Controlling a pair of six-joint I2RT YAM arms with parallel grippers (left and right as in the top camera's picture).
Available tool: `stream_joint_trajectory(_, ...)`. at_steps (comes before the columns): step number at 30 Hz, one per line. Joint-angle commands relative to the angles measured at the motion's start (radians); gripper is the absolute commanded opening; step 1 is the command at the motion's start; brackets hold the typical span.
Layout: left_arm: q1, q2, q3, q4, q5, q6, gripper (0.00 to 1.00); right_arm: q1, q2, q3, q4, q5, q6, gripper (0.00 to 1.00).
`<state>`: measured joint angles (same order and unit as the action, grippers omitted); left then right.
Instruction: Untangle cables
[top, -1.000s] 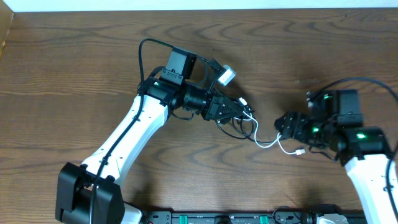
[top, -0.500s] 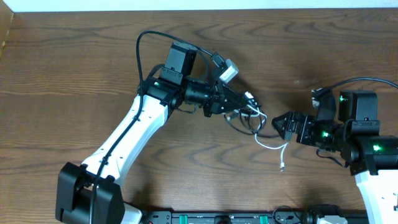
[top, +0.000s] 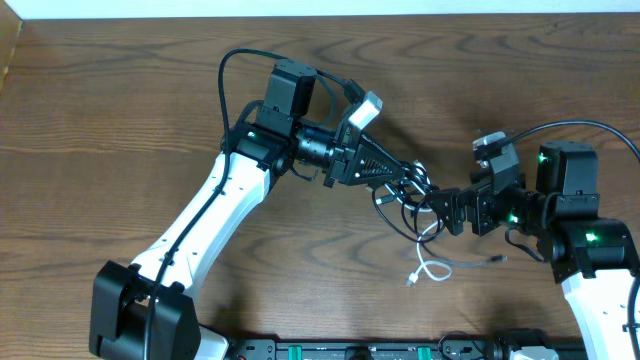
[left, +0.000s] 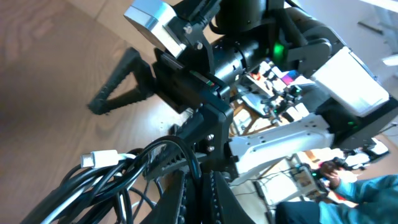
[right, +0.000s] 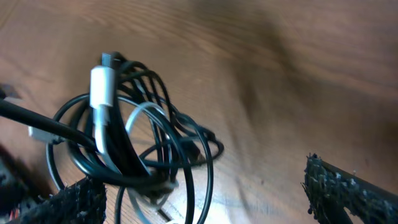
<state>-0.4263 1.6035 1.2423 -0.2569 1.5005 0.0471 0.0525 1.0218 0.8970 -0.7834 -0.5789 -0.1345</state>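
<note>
Cables (top: 408, 196) are sitting as one knot in L gripper (top: 412, 182), its jaws pinching them tight. R gripper (top: 446, 207) is hovering just beside the knot, jaws wide, holding nothing. Step: picking a strand; next prob. needs closing on white cord (top: 425, 266) trailing below the knot.

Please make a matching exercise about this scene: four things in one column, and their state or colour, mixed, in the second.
Things:
1. left gripper
2. right gripper
3. white cable
4. table

States:
A. open wide
B. brown wood
C. shut on the cable bundle
D. loose end hangs in the air

Pairs: 1-C, 2-A, 3-D, 4-B.
</note>
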Motion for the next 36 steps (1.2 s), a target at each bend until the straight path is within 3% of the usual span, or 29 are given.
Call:
stream_joint_trajectory(1, 0.005, -0.023, 0.019, 0.009, 0.071, -0.05, 0.08, 0.029, 0.005, -0.01, 0.025, -0.086, -0.127, 0.99)
stream_joint_trajectory(6, 0.004, -0.023, 0.019, 0.009, 0.071, -0.055, 0.08, 0.068, 0.035, -0.01, 0.069, -0.086, -0.136, 0.99)
stream_joint_trajectory(11, 0.005, -0.023, 0.019, 0.019, 0.071, -0.099, 0.08, 0.107, 0.108, -0.01, 0.128, -0.085, -0.136, 0.92)
stream_joint_trajectory(16, 0.004, -0.024, 0.019, 0.021, 0.071, -0.136, 0.08, 0.112, 0.197, -0.01, 0.22, -0.083, -0.135, 0.69)
stream_joint_trajectory(19, 0.004, -0.024, 0.019, 0.02, 0.071, -0.139, 0.07, 0.112, 0.228, -0.01, 0.269, -0.086, -0.11, 0.4)
stream_joint_trajectory(21, 0.005, -0.024, 0.019, 0.02, 0.07, -0.139, 0.08, 0.112, 0.23, -0.01, 0.278, -0.086, -0.097, 0.09)
stream_joint_trajectory(22, 0.005, -0.024, 0.019, 0.02, 0.07, -0.138, 0.08, 0.112, 0.23, -0.01, 0.278, -0.086, -0.097, 0.01)
stream_joint_trajectory(26, 0.005, -0.023, 0.019, 0.02, 0.054, -0.138, 0.09, 0.11, 0.22, -0.01, 0.275, -0.086, 0.001, 0.01)
stream_joint_trajectory(29, 0.005, -0.023, 0.019, 0.019, 0.003, -0.138, 0.43, 0.11, 0.204, -0.01, 0.267, -0.086, 0.088, 0.01)
stream_joint_trajectory(30, 0.005, -0.023, 0.019, 0.019, -0.011, -0.138, 0.68, 0.109, 0.196, -0.01, 0.266, -0.086, 0.122, 0.01)
stream_joint_trajectory(32, 0.005, -0.023, 0.018, 0.019, -0.05, -0.138, 0.83, 0.099, 0.176, -0.01, 0.262, -0.086, 0.181, 0.01)
stream_joint_trajectory(36, 0.005, -0.023, 0.018, -0.016, -0.196, -0.138, 0.85, 0.054, 0.121, -0.01, 0.241, -0.087, 0.283, 0.01)
